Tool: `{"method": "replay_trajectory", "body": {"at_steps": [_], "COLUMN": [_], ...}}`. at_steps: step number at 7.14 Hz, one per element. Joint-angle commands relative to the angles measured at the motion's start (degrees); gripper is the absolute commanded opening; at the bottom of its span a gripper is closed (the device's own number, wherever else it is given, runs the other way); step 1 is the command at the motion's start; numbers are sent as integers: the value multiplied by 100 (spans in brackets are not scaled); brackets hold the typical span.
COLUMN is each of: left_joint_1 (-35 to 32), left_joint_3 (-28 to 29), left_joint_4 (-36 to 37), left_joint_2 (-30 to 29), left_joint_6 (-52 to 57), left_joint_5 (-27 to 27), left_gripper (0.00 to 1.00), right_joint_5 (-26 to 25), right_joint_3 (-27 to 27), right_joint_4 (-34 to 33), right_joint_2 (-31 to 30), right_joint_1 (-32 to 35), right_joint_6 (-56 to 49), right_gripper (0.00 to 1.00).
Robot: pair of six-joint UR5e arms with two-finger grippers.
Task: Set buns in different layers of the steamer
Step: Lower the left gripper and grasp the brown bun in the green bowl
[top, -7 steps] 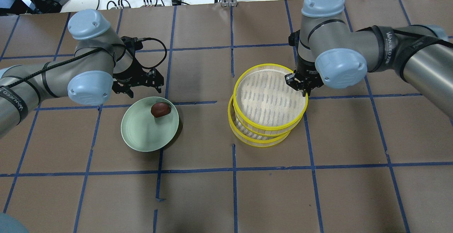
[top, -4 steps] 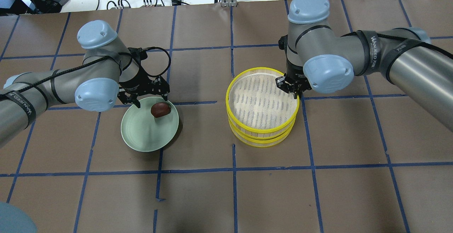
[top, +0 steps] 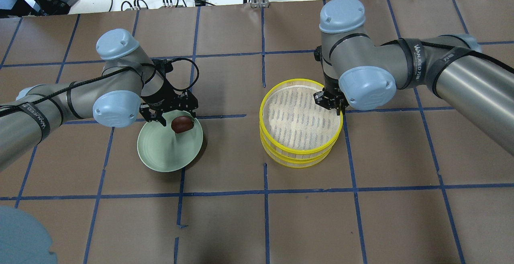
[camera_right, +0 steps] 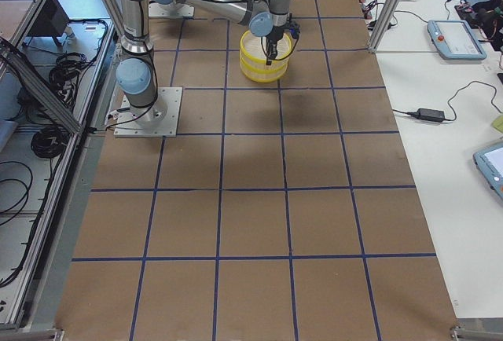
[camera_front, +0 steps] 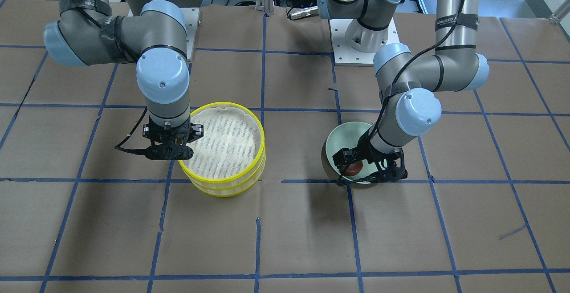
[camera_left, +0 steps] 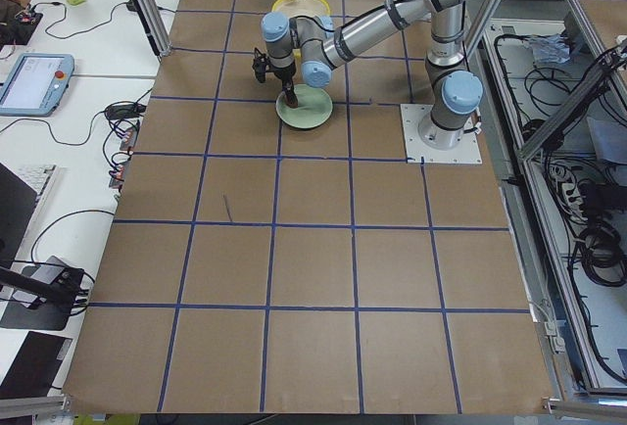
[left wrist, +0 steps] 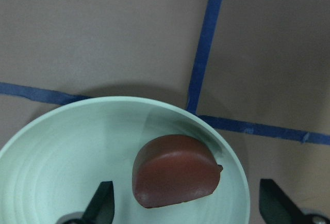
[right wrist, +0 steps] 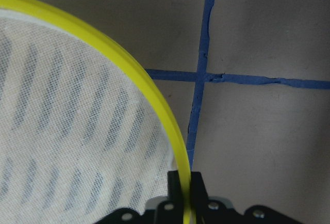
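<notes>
From across the table, the right gripper [camera_front: 174, 151] is at the near-left edge of the upper tray [camera_front: 261, 133], which sits over the lower tray [camera_front: 222, 190], the two almost lined up. I cannot tell whether the upper one rests on the lower. The left gripper [camera_front: 368, 171] hangs low over the green plate [camera_front: 339, 138], with the brown bun [camera_front: 353, 168] between its fingers. A black strap [camera_front: 454, 19] on the left arm carries white lettering that begins "WANJEED". The table [camera_front: 285, 239] is covered in brown paper marked off by blue tape [camera_front: 262, 83].

From above, the bun lies at the far right of the plate, close to the rim. The left gripper is spread wide just beyond it. The right gripper meets the yellow rim of the upper tray at its far right. The straps on both arms read "WANJEED".

From the table's left end, the near arm reaches down to the plate, and the yellow trays lie beyond it.

From the right end, the near arm reaches down to the trays; no writing is legible.

The left wrist camera shows the glossy bun, flat on one side, lying on the plate with a dark fingertip [left wrist: 100, 201] on each side, well apart and not touching it.

The right wrist camera shows the fingers [right wrist: 175, 189] pinched tight on the upper tray's yellow rim, above a crossing of the tape lines.
</notes>
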Motion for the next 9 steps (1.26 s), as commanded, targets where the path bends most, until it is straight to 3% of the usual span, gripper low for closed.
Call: {"method": "replay_trajectory", "body": {"at_steps": [1,3,5,6,7,8,9], "left_joint_1": [-1,-1,-1,-1,-62,-71,-71], "left_joint_3": [-23,-49,-225,-199,-173,-172,-164], "left_joint_4": [1,-8,10,27,36,19,-181], "left_joint_2": [-100,-118,-109,13,179,512,906], "left_joint_6": [39,31,-4,-31,-31,-57,-75], "left_joint_5": [0,-9,9,9,35,61,61], "left_gripper": [88,57,17,7,5,5,5], "right_joint_5": [-141,-132,-132,-132,-132,-106,-88], "right_joint_3": [113,244,289,298,298,298,272], "right_joint_4": [-11,32,-20,-20,6,15,41], "right_joint_2": [-37,-238,-239,-239,-239,-239,-239], "right_joint_1": [110,190,181,181,181,181,164], "right_joint_6": [-4,-4,-30,-39,-48,-48,-57], "right_gripper": [7,7,7,7,14,88,100]}}
